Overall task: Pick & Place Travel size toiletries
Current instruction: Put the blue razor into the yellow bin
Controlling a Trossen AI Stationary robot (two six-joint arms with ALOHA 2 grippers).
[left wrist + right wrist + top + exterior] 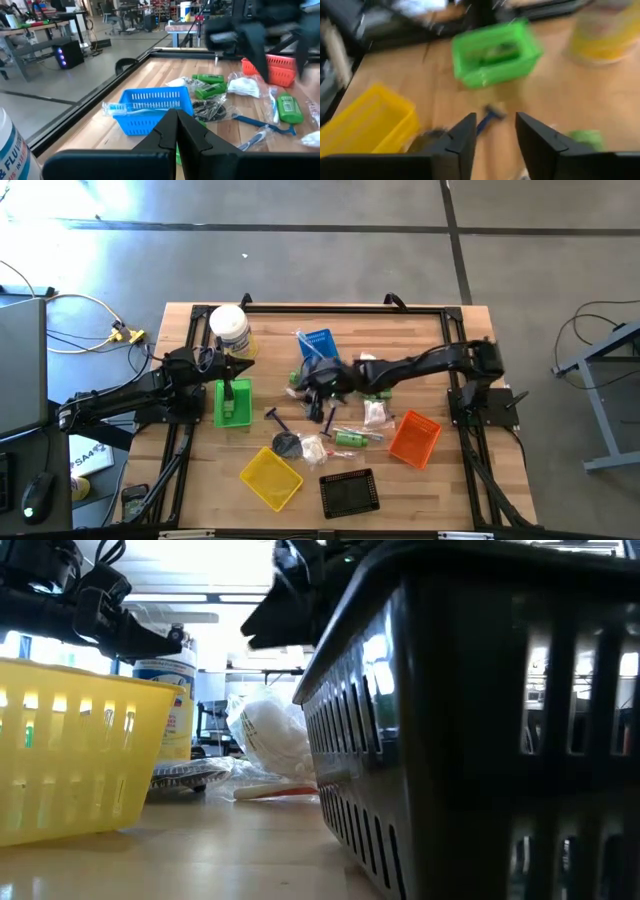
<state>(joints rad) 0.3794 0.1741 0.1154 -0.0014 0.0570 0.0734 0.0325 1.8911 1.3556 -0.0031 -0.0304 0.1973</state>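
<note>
The travel size toiletries lie loose in the middle of the table: green bottles [210, 78] [350, 438], a blue razor [487, 117], white sachets [375, 413], and a toothbrush in a clear wrapper [145, 105] lying across the blue tray [150, 107]. My right gripper [495, 125] [314, 385] hangs open above this pile, slanting down, with nothing between its fingers; the razor lies on the table just beyond them. My left gripper [177, 120] [238, 368] waits shut and level at the table's left, beside the green tray [233, 402].
A white tub with a yellow label [230, 330] stands at the far left. An orange tray [415, 438], a yellow tray [271, 477] and a black tray [348, 493] sit along the near side. The green tray [495, 52] has something in it. A black frame [340, 308] rims the table.
</note>
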